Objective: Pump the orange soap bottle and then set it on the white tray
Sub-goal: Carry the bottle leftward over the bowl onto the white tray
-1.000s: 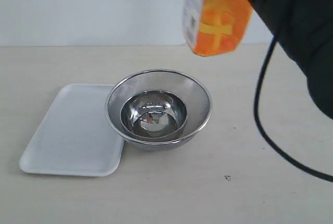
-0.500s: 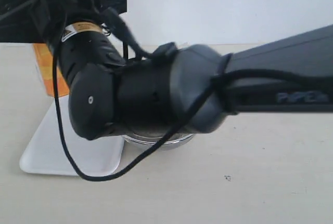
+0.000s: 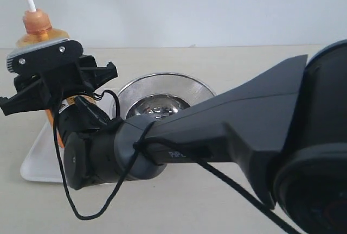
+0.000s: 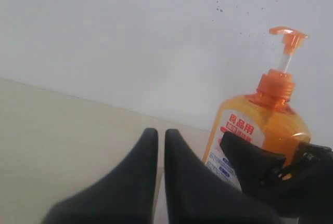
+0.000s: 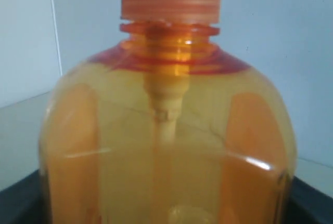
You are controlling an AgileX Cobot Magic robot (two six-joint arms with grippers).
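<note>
The orange soap bottle [image 3: 37, 29] stands upright at the far left, its pump head and white stem up. My right gripper [image 3: 57, 84] has reached across the middle and is shut on the bottle's body, over the white tray [image 3: 33, 160]. The bottle's base is hidden, so I cannot tell whether it touches the tray. The right wrist view is filled by the bottle [image 5: 166, 146], with dark fingers [image 5: 15, 206] at both sides. In the left wrist view my left gripper [image 4: 161, 133] is shut on nothing, beside the bottle [image 4: 260, 122], showing its white-and-red label.
A round steel bowl [image 3: 162, 88] sits just right of the tray, partly behind my right arm [image 3: 233, 131], which crosses most of the exterior view. A black cable [image 3: 81, 212] loops below the wrist. A white wall stands behind the beige table [image 3: 227, 60].
My right arm carried the bottle from high at the upper right, across over the bowl, to the far left above the tray. The bottle's pump head now shows there.
</note>
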